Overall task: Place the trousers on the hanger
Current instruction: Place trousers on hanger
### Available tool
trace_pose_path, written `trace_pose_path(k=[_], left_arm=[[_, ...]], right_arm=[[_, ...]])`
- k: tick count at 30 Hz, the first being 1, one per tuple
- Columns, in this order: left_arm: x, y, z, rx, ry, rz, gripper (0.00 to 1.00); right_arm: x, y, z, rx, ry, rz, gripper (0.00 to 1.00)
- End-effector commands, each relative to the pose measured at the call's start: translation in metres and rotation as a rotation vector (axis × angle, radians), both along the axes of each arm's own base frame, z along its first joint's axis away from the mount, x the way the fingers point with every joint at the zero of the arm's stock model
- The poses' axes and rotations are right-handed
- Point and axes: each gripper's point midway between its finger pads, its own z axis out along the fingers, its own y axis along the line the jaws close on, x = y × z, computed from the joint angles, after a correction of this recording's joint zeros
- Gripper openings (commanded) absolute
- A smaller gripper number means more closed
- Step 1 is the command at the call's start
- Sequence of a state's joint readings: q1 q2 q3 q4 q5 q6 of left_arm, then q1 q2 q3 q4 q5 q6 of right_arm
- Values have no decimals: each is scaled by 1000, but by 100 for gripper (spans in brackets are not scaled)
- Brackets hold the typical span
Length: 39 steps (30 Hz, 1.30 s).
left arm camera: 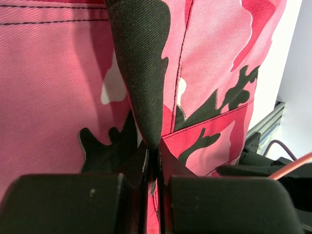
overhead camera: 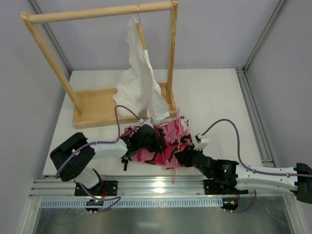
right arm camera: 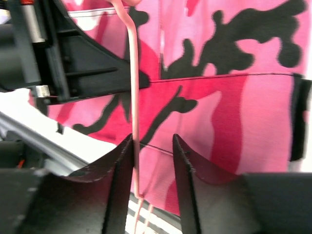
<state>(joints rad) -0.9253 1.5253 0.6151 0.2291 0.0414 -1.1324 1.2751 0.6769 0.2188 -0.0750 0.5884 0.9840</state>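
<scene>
The pink, white and black camouflage trousers (overhead camera: 163, 141) lie bunched on the table near its front edge. My left gripper (overhead camera: 146, 139) rests on their left half. In the left wrist view the left gripper (left arm camera: 155, 163) is shut on a raised dark fold of the trousers (left arm camera: 58, 87). The thin pink wire hanger (overhead camera: 179, 141) lies across the cloth, its hook end reaching over the front rail. My right gripper (overhead camera: 187, 155) sits at the trousers' right front corner. In the right wrist view the right gripper (right arm camera: 153, 146) is open, and the hanger wire (right arm camera: 132, 87) runs along its left finger over the trousers (right arm camera: 234, 107).
A wooden rack (overhead camera: 97, 12) stands at the back on a wooden base tray (overhead camera: 97, 109). A white garment (overhead camera: 139, 83) on a tan hanger droops from it almost onto the trousers. A metal rail (overhead camera: 146, 187) runs along the near edge. Bare white table (overhead camera: 219, 97) lies to the right.
</scene>
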Motion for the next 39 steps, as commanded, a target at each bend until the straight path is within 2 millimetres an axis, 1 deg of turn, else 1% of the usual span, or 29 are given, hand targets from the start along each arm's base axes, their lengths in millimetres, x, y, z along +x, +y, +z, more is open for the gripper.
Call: trace_pose_path(k=[1, 3, 4, 5, 7, 11, 15, 18, 20, 22, 23, 24, 25, 26, 27, 29, 30, 31, 32, 33, 34, 35, 36, 37, 38, 39], left_arm=[[3, -18, 16, -86, -10, -33, 1], [4, -21, 15, -94, -3, -31, 1], [4, -22, 16, -99, -1, -33, 1], [4, -22, 15, -98, 0, -33, 0], [4, -22, 13, -95, 4, -32, 1], [4, -22, 10, -100, 9, -26, 1], [4, -22, 10, -100, 10, -22, 0], [4, -24, 12, -107, 10, -25, 0], [4, -25, 14, -116, 9, -23, 1], [5, -26, 16, -125, 6, -23, 1], [5, -27, 17, -129, 7, -25, 1], [5, -27, 19, -132, 6, -24, 1], [5, -26, 19, -128, 8, -23, 1], [5, -27, 24, -134, 4, -23, 0], [6, -27, 25, -130, 4, -17, 1], [5, -23, 26, -113, 13, -9, 0], [6, -23, 34, -118, 5, -8, 0], [3, -18, 30, -85, 25, -4, 0], [5, -13, 30, -54, 24, 9, 1], [9, -14, 42, -43, 3, 10, 0], [10, -10, 45, -10, 1, 14, 0], [6, 4, 34, 75, 32, 30, 0], [6, 7, 40, 88, 25, 22, 1], [10, 11, 44, 109, 11, 41, 1], [11, 18, 42, 133, 24, 49, 0], [9, 20, 43, 138, 37, 42, 1]], right_arm=[[12, -16, 7, -43, -27, -92, 41], [13, -18, 8, -62, -32, -99, 47], [16, -18, 14, -56, -44, -111, 48], [17, -18, 14, -64, -49, -117, 48], [21, -20, 20, -61, -63, -139, 54], [32, -26, 28, -65, -89, -190, 55], [40, -24, 39, -60, -100, -203, 55], [45, -21, 46, -63, -109, -206, 57], [50, -18, 47, -70, -115, -208, 58], [57, -20, 47, -81, -102, -231, 57], [60, -21, 41, -107, -86, -236, 51], [66, -25, 39, -116, -78, -258, 46], [67, -23, 35, -120, -59, -236, 40], [70, -22, 33, -124, -53, -235, 35], [71, -22, 32, -133, -51, -230, 26], [75, -31, 30, -163, -37, -244, 18], [76, -33, 34, -178, -43, -238, 11], [76, -40, 31, -198, -24, -235, 7], [77, -43, 33, -204, -22, -232, 4], [78, -46, 38, -196, -32, -228, 4], [80, -58, 35, -226, -23, -239, 4], [79, -58, 37, -219, -18, -220, 4], [78, -61, 38, -214, -18, -219, 4], [78, -64, 37, -225, -19, -211, 4], [79, -66, 36, -219, -12, -209, 4], [78, -67, 34, -223, -8, -206, 4]])
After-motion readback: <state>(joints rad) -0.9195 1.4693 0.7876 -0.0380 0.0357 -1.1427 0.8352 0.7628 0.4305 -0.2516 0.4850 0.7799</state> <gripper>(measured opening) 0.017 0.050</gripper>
